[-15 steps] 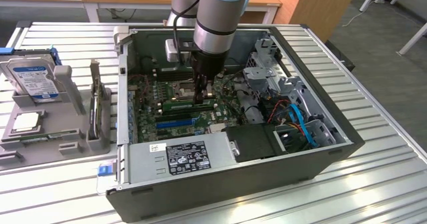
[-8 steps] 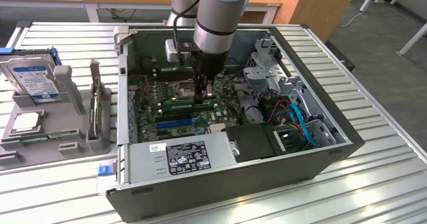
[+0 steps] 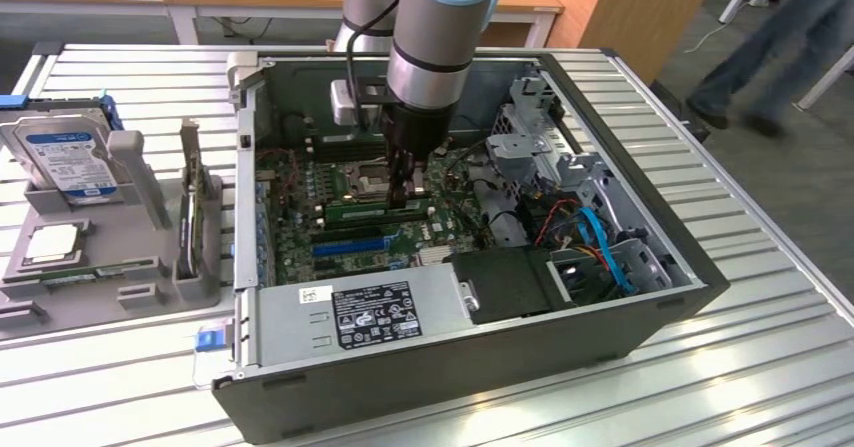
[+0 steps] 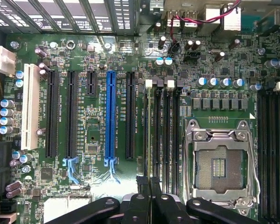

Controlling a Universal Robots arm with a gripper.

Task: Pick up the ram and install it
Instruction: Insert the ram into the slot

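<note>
The ram [image 3: 358, 208] is a narrow green stick lying level just over the motherboard [image 3: 300, 192] inside the open computer case [image 3: 467, 377]. My gripper [image 3: 404, 197] reaches straight down into the case and is shut on the ram's upper edge. In the wrist view the ram [image 4: 149, 140] shows edge-on as a thin dark line running along the long memory slots beside the empty processor socket [image 4: 221, 165]. The gripper [image 4: 149, 183] has its black fingers [image 4: 141, 198] pressed together on that edge. Whether the ram sits fully in a slot I cannot tell.
A grey holder tray [image 3: 80, 302] at the exterior view's left carries a hard drive [image 3: 67, 157], a square silver chip [image 3: 54, 242] and an upright rack [image 3: 198, 217]. A power supply [image 3: 374, 312] and cables [image 3: 601, 247] crowd the case. A person's legs [image 3: 774, 47] stand behind the table.
</note>
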